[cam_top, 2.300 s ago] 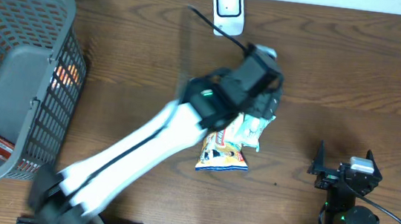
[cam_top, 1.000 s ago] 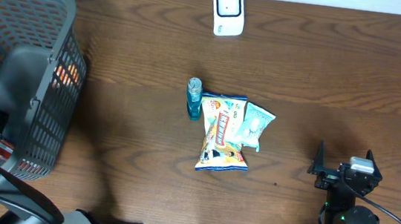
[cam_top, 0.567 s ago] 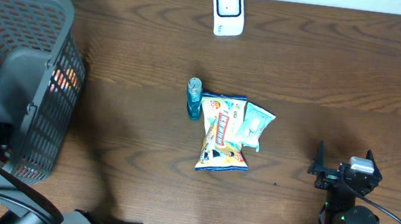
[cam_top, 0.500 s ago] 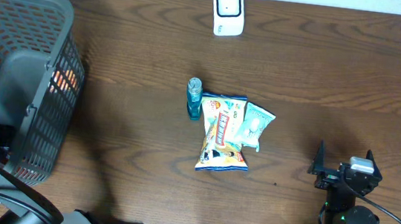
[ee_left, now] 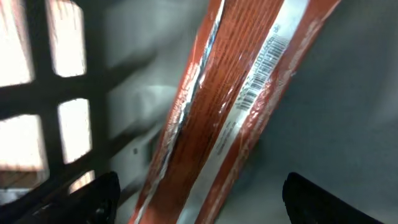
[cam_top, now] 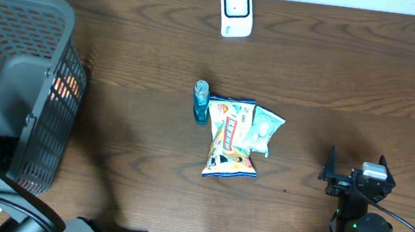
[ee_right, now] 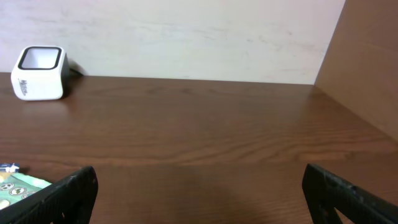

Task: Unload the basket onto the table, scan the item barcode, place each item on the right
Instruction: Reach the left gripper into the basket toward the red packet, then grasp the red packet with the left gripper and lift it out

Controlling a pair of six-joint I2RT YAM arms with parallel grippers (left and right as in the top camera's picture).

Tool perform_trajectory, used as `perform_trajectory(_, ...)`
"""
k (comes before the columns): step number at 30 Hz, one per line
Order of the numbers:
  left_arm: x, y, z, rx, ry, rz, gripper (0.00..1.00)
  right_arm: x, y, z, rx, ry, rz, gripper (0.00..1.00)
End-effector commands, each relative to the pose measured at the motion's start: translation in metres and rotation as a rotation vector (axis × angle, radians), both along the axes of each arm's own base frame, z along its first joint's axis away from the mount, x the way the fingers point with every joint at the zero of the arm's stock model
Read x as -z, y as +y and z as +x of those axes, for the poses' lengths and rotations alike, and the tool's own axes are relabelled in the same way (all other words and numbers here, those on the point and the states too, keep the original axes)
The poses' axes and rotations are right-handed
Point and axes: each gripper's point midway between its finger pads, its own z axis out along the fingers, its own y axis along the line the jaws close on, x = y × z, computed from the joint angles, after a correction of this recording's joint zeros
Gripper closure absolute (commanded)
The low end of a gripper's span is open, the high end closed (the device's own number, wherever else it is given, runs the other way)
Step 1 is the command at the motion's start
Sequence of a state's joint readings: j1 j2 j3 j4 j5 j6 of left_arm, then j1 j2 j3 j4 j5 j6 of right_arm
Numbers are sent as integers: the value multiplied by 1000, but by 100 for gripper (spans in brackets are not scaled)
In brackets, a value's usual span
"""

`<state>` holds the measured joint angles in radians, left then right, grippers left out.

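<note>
Inside the grey basket (cam_top: 16, 96) at the 9 o'clock edge of the table (cam_top: 335, 75), my left gripper (ee_left: 205, 199) hangs released, jaws spread around a red barcoded packet (ee_left: 208, 112). My right gripper (cam_top: 356, 169) rests unclenched at 5 o'clock, and the scanner (cam_top: 235, 9) sits at 12.

Here's the table (cam_top: 351, 77): dark brown wood, the grain showing clearly, smooth with a soft sheen. The basket (cam_top: 15, 34) looks like grey plastic, matt, its walls an open grid. The left wrist camera catches a red packet (ee_left: 230, 106) of shiny film, creased, with light glinting along its seam and a barcode printed on it. The snack bags (cam_top: 231, 145) are glossy printed film, crinkled at the edges. The small bottle (cam_top: 200, 104) is see-through bluish plastic. The scanner (cam_top: 235, 11) is smooth white plastic with a slight gloss. The right gripper (ee_right: 199, 177) has fingers (ee_right: 68, 190) of matt black plastic. The wall (ee_right: 186, 37) is pale, matt and faintly mottled.
</note>
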<state>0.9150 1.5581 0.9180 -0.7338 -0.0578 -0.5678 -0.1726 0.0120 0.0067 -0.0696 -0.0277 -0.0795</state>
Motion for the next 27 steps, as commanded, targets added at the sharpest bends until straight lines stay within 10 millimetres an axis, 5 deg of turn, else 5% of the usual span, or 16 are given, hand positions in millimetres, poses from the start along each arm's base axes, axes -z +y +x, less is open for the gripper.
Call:
perform_trajectory(1, 17, -7, -15, -31, 42, -17, 16, 0, 0, 0, 0, -2, 12, 1)
perform_trajectory(6, 30, -14, -20, -44, 43, -20, 24, 0, 0, 0, 0, -3, 12, 1)
perform_trajectory(12, 36, -22, -23, -118, 33, -42, 91, 0, 0, 0, 0, -2, 12, 1)
perform_trajectory(20, 21, -15, -3, -101, -48, -39, 93, 0, 0, 0, 0, -3, 12, 1)
perform_trajectory(27, -72, 24, 33, -58, -207, 115, 93, 0, 0, 0, 0, -3, 12, 1)
